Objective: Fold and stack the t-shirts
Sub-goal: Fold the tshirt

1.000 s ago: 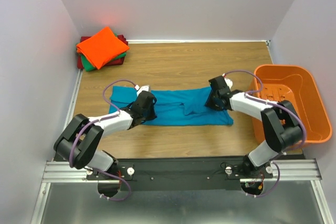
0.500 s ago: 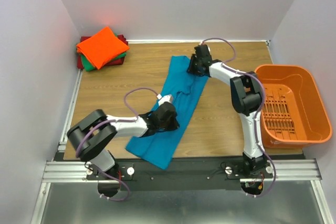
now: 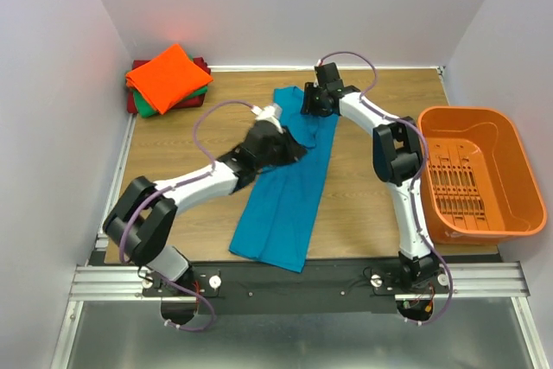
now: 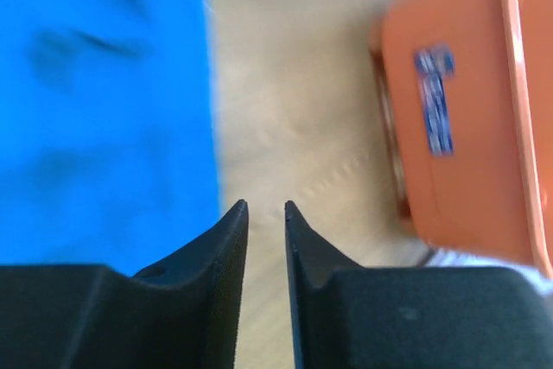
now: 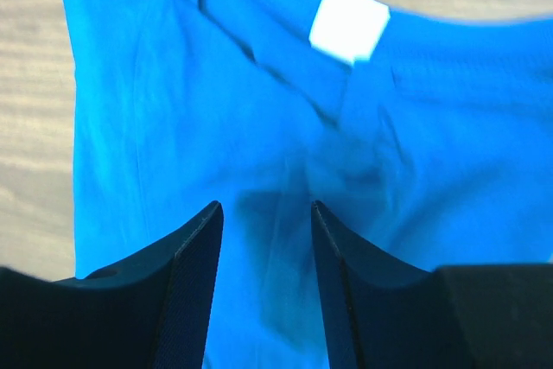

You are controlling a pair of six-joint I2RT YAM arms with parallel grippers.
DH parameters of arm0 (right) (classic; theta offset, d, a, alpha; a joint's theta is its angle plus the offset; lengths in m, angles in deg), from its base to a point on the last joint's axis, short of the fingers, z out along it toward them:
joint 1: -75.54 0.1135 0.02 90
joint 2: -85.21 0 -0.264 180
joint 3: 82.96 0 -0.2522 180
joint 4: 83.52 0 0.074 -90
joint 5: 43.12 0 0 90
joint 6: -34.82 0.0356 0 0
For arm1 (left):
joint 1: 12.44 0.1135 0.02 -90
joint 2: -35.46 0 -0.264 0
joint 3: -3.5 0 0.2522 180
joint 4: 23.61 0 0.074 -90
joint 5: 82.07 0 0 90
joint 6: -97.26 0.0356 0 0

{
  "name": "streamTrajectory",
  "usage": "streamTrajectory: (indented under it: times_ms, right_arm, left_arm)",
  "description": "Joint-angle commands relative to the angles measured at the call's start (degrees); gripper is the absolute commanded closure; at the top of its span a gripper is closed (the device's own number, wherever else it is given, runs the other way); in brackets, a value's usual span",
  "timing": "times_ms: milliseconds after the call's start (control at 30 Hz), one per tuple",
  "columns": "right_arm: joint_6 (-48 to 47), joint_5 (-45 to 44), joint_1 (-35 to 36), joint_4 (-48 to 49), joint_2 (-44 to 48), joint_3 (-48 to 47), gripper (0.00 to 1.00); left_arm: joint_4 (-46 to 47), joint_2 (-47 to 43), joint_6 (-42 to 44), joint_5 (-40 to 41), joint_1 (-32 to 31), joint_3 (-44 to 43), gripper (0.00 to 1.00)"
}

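**Q:** How is the teal-blue t-shirt (image 3: 285, 205) oriented?

**A:** It is spread as one long strip on the table (image 3: 190, 127). Its long axis runs from the near edge toward the back wall, and the far end is tilted slightly to the right. A white label (image 5: 348, 23) is seen at the far end (right wrist view only).

**Q:** What is observed at the left gripper (image 4: 265, 206)?

**A:** Its fingers (image 4: 226, 248) are parted by a narrow gap and nothing is held between them. They are positioned over the shirt, well above the table. The basket (image 4: 458, 127) is seen beyond, blurred.

**Q:** And at the right gripper (image 5: 263, 206)?

**A:** Its fingers (image 5: 194, 257) are set wider apart, above the far end of the shirt. Cloth is visible through the gap, but none is seen pinched. Contact with the cloth cannot be determined.

**Q:** Where are the other shirts?

**A:** They are stacked in the far left corner, well apart from the strip. The orange t-shirt (image 3: 168, 75) is placed on top, over the green t-shirt (image 3: 149, 111) and the dark red t-shirt (image 3: 201, 64).
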Motion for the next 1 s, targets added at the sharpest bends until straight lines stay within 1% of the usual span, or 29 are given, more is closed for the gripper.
streamTrajectory:
  times_ms: [0,33,67,133,167,200,233,267,300,333,367,400,433,467,500,533,567,600,633,667,733,767,800,833,933,967]
  right_arm:
    - [-0.1,-2.2,0.0,-5.8,6.9,3.3,0.47]
    - [0.9,-2.5,0.0,-5.8,9.7,6.2,0.47]
    - [1.5,-3.2,0.0,-5.7,10.8,7.5,0.47]
    - [3.1,-3.1,0.0,-5.8,13.0,9.9,0.47]
    - [4.8,-2.7,0.0,-5.6,15.3,12.8,0.47]
    - [5.7,-2.2,0.1,-5.4,16.5,14.4,0.47]
    - [6.1,-1.8,0.2,-5.2,17.5,15.9,0.47]
    - [6.8,-1.9,0.3,-5.2,20.0,19.3,0.46]
    - [7.4,-3.2,0.3,-5.1,21.3,21.1,0.46]
    - [7.7,-3.2,0.4,-4.8,22.8,23.2,0.46]
    - [8.1,-5.1,0.3,-4.6,24.0,25.0,0.46]
    - [8.5,-7.5,0.4,-4.7,26.1,28.0,0.46]
    - [8.9,-8.3,0.3,-4.5,27.1,29.4,0.46]
    - [9.1,-8.5,0.4,-4.5,28.0,30.6,0.46]
    - [9.8,-9.3,0.3,-4.2,29.6,33.3,0.46]
    - [9.9,-9.4,0.3,-3.9,30.2,34.4,0.46]
    - [9.8,-9.2,0.3,-3.4,30.7,35.6,0.46]
    - [9.8,-8.7,0.3,-2.3,31.0,36.9,0.46]
    - [9.6,-8.8,0.2,-2.0,30.8,37.0,0.46]
    - [9.5,-8.8,0.3,-2.0,30.4,36.8,0.46]
    - [9.0,-8.2,0.3,-1.9,28.7,35.4,0.46]
    - [9.0,-8.2,0.2,-1.9,28.1,34.8,0.46]
    - [8.7,-6.7,0.2,-2.0,27.3,33.9,0.46]
    - [8.5,-6.0,0.1,-2.0,26.6,32.6,0.46]
    - [7.7,-5.1,-0.2,-2.2,26.3,31.5,0.46]
    - [7.2,-5.2,-0.2,-2.3,26.5,31.6,0.46]
  left_arm:
    - [-3.4,-3.6,5.4,-4.8,10.3,1.1,0.64]
    - [-4.0,-1.7,8.1,-8.9,13.6,-2.5,0.64]
    - [-5.3,0.1,10.1,-9.6,14.9,-5.6,0.64]
    - [-11.4,4.2,15.7,-7.3,15.9,-12.5,0.64]
    - [-14.5,9.0,17.5,-7.7,17.0,-19.4,0.63]
    - [-14.6,11.6,19.0,-8.5,17.4,-22.6,0.63]
    - [-18.2,13.9,20.2,-8.2,17.9,-25.9,0.63]
    - [-19.7,18.0,22.1,-6.5,18.3,-31.1,0.62]
    - [-19.9,19.9,23.4,-5.8,18.6,-33.2,0.58]
    - [-21.3,21.8,24.2,-4.2,19.9,-35.4,0.57]
    - [-22.4,26.2,26.1,-3.7,20.7,-40.6,0.55]
    - [-23.9,28.6,27.2,-3.9,22.5,-43.3,0.52]
    - [-25.7,31.1,28.2,-4.4,23.5,-46.4,0.52]
    - [-27.7,36.5,28.9,-5.4,24.6,-53.8,0.51]
    - [-29.6,40.8,30.8,-7.2,26.2,-59.1,0.49]
    - [-30.2,42.8,32.0,-7.9,26.8,-61.5,0.48]
    - [-30.8,44.4,32.8,-8.9,27.4,-61.6,0.47]
    - [-30.8,45.9,34.0,-10.5,28.0,-65.2,0.46]
    - [-30.5,48.4,34.3,-14.1,28.8,-66.6,0.45]
    - [-30.1,49.6,34.5,-15.8,29.1,-69.2,0.45]
    - [-30.0,53.3,34.7,-18.2,29.3,-72.2,0.44]
    - [-30.8,54.5,34.9,-18.1,29.4,-75.4,0.44]
    - [-32.0,55.6,34.9,-18.1,29.4,-76.9,0.44]
    - [-33.0,56.5,35.2,-20.5,29.5,-77.6,0.44]
    - [-29.9,55.1,35.6,-21.2,29.4,-74.4,0.44]
    - [-27.8,52.8,35.2,-22.1,29.4,-69.4,0.44]
